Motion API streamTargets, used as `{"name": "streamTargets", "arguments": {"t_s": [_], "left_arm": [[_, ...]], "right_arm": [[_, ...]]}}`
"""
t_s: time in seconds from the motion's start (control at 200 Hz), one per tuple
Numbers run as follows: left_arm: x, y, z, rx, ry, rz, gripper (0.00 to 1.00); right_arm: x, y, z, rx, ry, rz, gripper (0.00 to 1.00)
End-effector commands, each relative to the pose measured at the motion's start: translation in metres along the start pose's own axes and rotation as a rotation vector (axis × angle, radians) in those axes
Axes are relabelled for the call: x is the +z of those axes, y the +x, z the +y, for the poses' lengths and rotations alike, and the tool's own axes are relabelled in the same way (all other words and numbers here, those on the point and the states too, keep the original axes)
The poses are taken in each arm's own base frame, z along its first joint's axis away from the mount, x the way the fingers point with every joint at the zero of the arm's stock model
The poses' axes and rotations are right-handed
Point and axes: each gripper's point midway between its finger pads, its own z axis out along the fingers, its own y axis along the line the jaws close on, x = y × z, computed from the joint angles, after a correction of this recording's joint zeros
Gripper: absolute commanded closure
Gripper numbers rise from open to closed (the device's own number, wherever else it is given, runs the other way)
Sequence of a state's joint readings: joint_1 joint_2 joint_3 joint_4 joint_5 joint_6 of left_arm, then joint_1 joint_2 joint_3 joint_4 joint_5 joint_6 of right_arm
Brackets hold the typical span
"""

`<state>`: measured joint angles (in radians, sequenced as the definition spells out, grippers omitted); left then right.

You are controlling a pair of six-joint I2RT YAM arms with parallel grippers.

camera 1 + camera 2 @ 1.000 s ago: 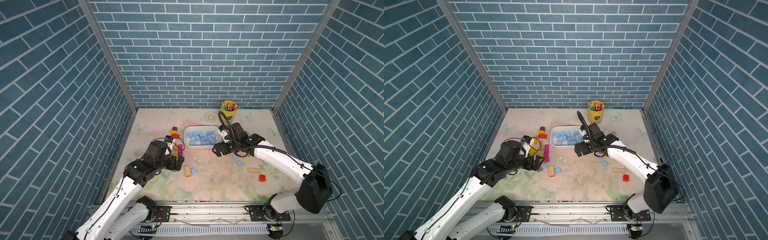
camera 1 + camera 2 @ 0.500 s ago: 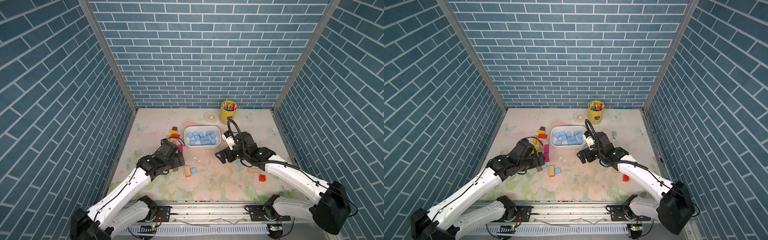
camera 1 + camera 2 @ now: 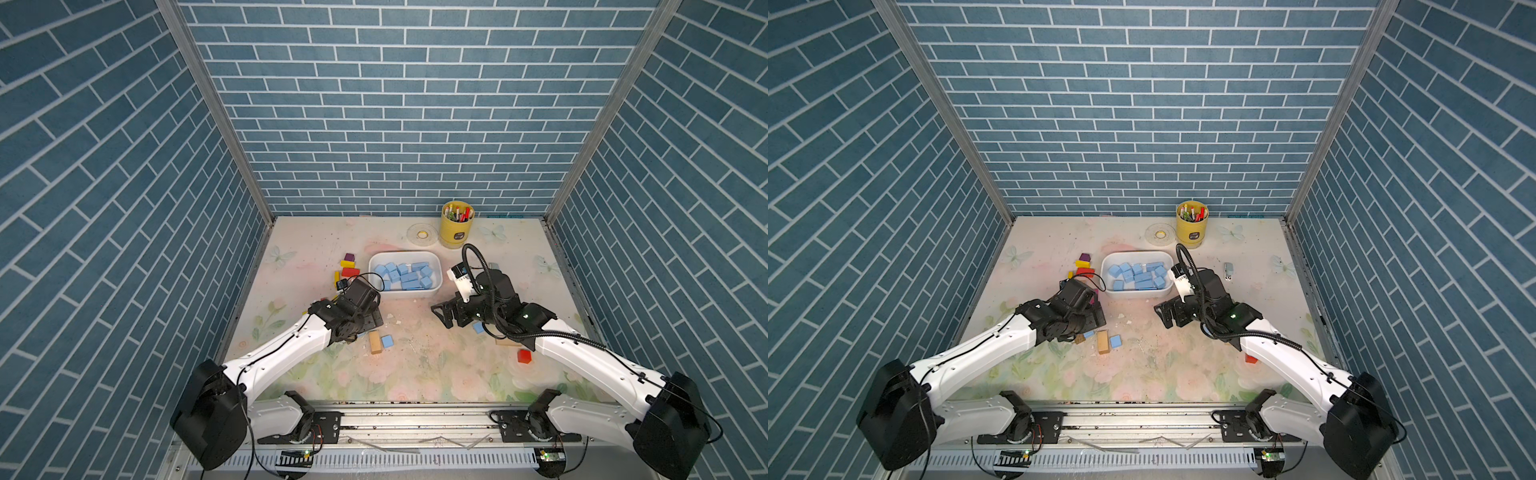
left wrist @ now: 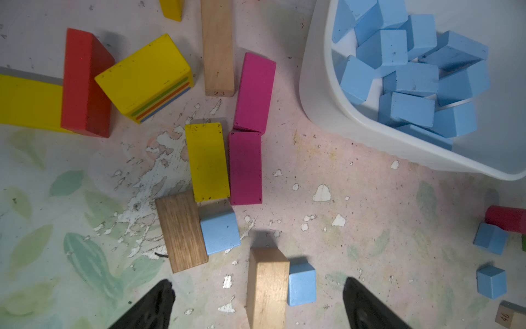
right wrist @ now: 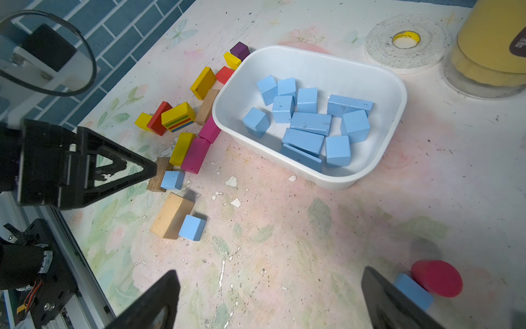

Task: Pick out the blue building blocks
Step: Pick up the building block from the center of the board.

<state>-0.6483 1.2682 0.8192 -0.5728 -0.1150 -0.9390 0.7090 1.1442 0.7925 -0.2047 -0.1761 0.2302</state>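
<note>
A floral-printed worktop [image 3: 415, 374] inside blue brick-pattern walls, seen from above, with two white robot arms reaching in from the near edge.

The right arm was over the right end of the white tub [image 3: 407, 294] a second ago. It has since drawn back only a little and now hovers in front of that tub. The right claw [image 5: 270, 273] is spread wide and holds nothing, which suggests a delivery is finished and the next pick is starting. A loose blue block [image 5: 412, 290] lies just outside one finger, touching a red cylinder [image 5: 437, 277].

The left arm has come down closer to the worktop. The left claw [image 4: 258, 283] is also apart and empty, hanging above a tan wooden block [image 4: 267, 287] with a blue cube [image 4: 301, 283] touching its side. A second blue cube [image 4: 220, 232] sits against a brown wooden block [image 4: 180, 230], just below the yellow and magenta blocks.

Most of the blue building blocks [image 3: 405, 274] are heaped in the tub. At least four blue ones lie loose on the worktop, so the sorting looks close to done but not complete.
</note>
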Motion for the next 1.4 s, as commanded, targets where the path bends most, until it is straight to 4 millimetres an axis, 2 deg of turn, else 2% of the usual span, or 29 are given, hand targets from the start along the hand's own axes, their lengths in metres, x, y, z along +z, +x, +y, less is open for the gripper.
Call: {"name": "streamTargets", "arguments": {"t_s": [0.0,0.175,0.545,1.045,1.075,1.395], "left_arm": [[0.010,0.001,-0.008,-0.019,0.025,0.003,0.05],[0.025,0.005,-0.010,-0.019,0.010,0.026,0.05],[0.048,0.016,0.004,-0.088,0.006,0.066,0.04],[0.050,0.018,0.017,-0.113,-0.017,0.066,0.04],[0.053,0.024,0.026,-0.113,-0.038,0.080,0.04],[0.049,0.023,0.034,-0.118,-0.055,0.065,0.04]], "right_arm": [[-0.003,-0.005,0.001,-0.017,0.003,-0.034,0.01],[-0.003,-0.004,0.000,-0.019,0.005,-0.035,0.01],[0.000,-0.001,-0.001,-0.018,0.008,-0.024,0.01],[0.001,0.001,-0.003,-0.016,0.015,-0.019,0.01],[0.001,0.001,-0.002,-0.016,0.015,-0.019,0.01],[0.000,0.001,-0.002,-0.016,0.015,-0.022,0.01]]}}
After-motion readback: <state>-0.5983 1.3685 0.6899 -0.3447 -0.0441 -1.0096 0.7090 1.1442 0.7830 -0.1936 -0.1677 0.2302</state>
